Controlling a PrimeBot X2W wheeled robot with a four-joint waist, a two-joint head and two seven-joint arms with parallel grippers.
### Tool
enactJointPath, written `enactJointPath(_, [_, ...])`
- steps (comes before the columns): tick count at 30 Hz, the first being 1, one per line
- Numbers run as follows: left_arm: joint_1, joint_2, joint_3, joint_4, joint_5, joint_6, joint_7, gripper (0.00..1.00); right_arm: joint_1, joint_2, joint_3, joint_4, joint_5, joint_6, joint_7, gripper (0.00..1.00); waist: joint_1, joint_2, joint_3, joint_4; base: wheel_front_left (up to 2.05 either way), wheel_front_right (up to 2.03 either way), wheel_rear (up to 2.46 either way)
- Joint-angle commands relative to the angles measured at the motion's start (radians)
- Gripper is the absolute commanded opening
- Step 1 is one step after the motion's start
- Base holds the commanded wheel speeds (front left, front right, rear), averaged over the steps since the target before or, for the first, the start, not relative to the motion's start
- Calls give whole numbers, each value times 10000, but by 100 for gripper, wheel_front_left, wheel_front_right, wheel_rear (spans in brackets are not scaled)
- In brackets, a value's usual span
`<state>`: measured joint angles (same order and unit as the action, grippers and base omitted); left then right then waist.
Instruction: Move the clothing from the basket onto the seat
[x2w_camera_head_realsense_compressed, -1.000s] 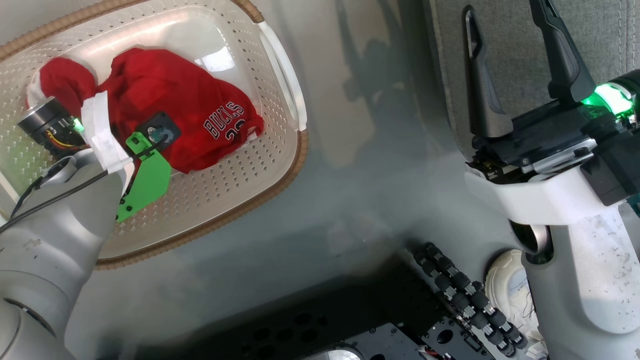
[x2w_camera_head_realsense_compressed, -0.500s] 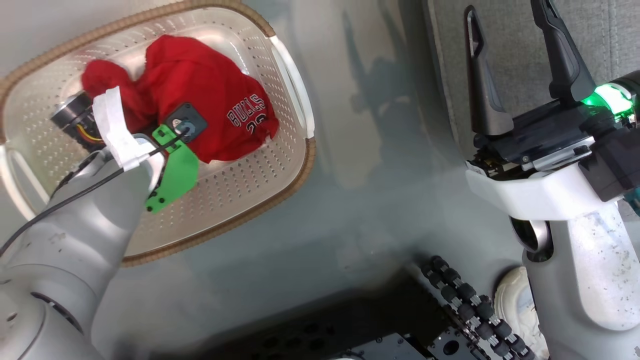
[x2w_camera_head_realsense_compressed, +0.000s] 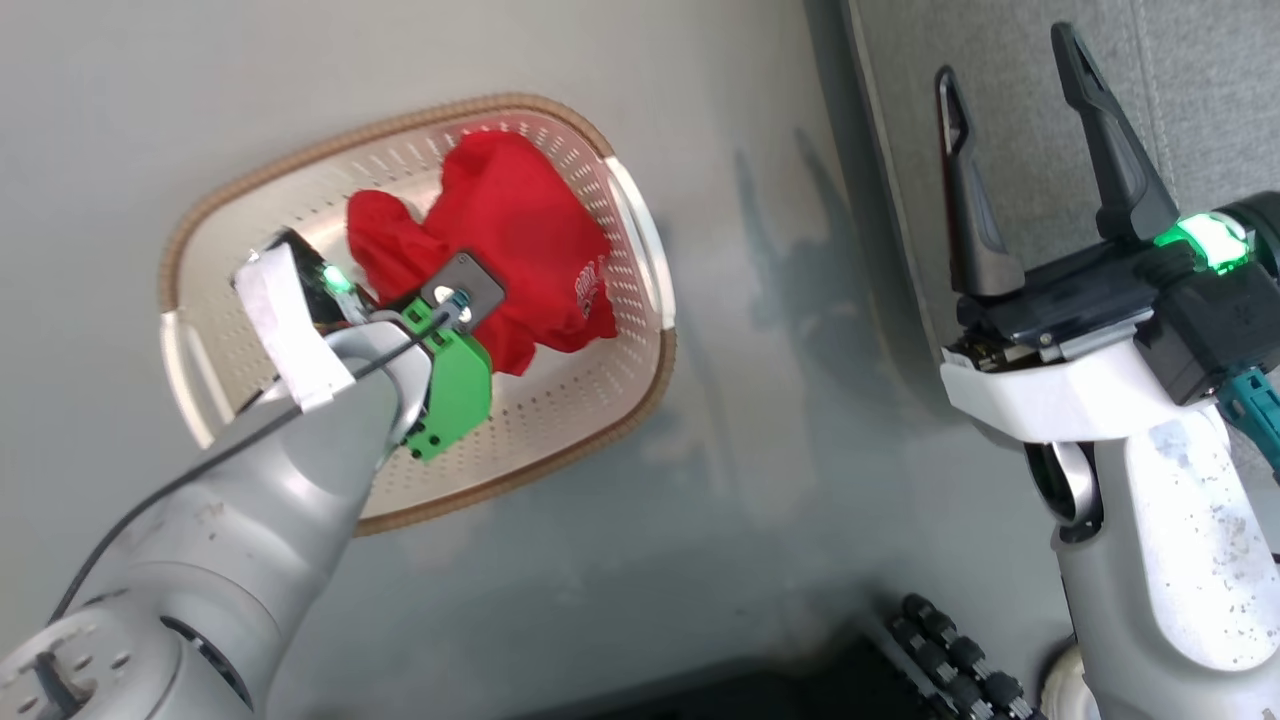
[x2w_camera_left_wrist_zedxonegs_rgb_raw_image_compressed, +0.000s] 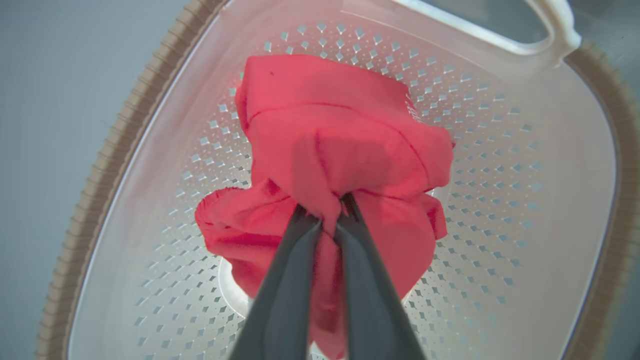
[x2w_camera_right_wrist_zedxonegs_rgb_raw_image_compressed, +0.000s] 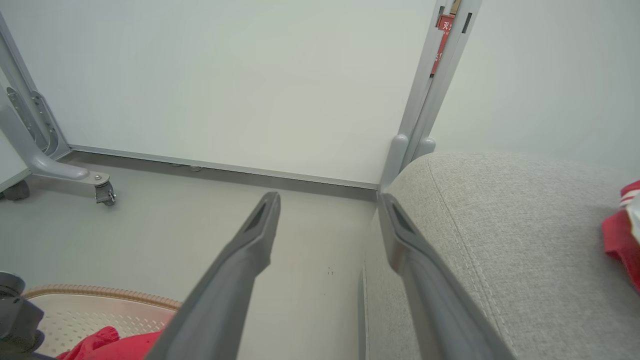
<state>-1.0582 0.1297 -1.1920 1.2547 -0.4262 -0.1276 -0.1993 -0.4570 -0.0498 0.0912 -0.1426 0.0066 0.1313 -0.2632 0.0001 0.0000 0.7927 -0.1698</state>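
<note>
1. My left gripper (x2w_camera_left_wrist_zedxonegs_rgb_raw_image_compressed: 325, 210) is closed tight on a fold of the clothing (x2w_camera_left_wrist_zedxonegs_rgb_raw_image_compressed: 325, 130), with the two fingers pressed almost together and red cloth pinched between them.
2. The clothing bunches up around my fingertips and hangs in loose folds on both sides of them, inside the basket (x2w_camera_left_wrist_zedxonegs_rgb_raw_image_compressed: 150, 150). I cannot tell whether its lower folds touch the bottom of the basket.
3. In the head view the red heap (x2w_camera_head_realsense_compressed: 510, 230) lies toward the end of the basket (x2w_camera_head_realsense_compressed: 560, 420) that is nearer the seat, with a bit of white lettering at its edge. My left wrist covers part of it.
4. The basket stands on the grey floor (x2w_camera_head_realsense_compressed: 780, 420), well apart from the seat (x2w_camera_head_realsense_compressed: 1200, 100).
5. My right gripper (x2w_camera_head_realsense_compressed: 1005, 55) is wide open and holds nothing. It is raised beside the seat's edge with its fingers pointing up the head view.
6. From my right wrist, the seat (x2w_camera_right_wrist_zedxonegs_rgb_raw_image_compressed: 500, 240) shows its rounded corner and stitched seam. A red-and-white garment (x2w_camera_right_wrist_zedxonegs_rgb_raw_image_compressed: 622, 230) lies on it at the far right.
</note>
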Motion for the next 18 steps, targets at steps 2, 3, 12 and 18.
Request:
enactJointPath(2, [323, -122, 57, -63, -131, -30, -230, 0, 306, -78, -81, 141, -80, -10, -23, 100, -1, 0, -1279, 837, 0, 0, 0])
enactJointPath(3, [421, -183, 63, -118, -207, -29, -324, 0, 401, -95, -117, 193, -61, -10, -24, 100, -1, 0, -1494, 937, 0, 0, 0])
enactJointPath(12, [1205, -335, 375, -1178, -948, -32, -664, 0, 1355, -250, -366, 663, 98, -10, -24, 100, -1, 0, -3178, 1606, 0, 0, 0])
enactJointPath(18, [1823, -10, 1109, -2708, -1028, -10, -668, 0, 1984, -270, -512, 844, 162, -10, -24, 100, -1, 0, -4104, 1937, 0, 0, 0])
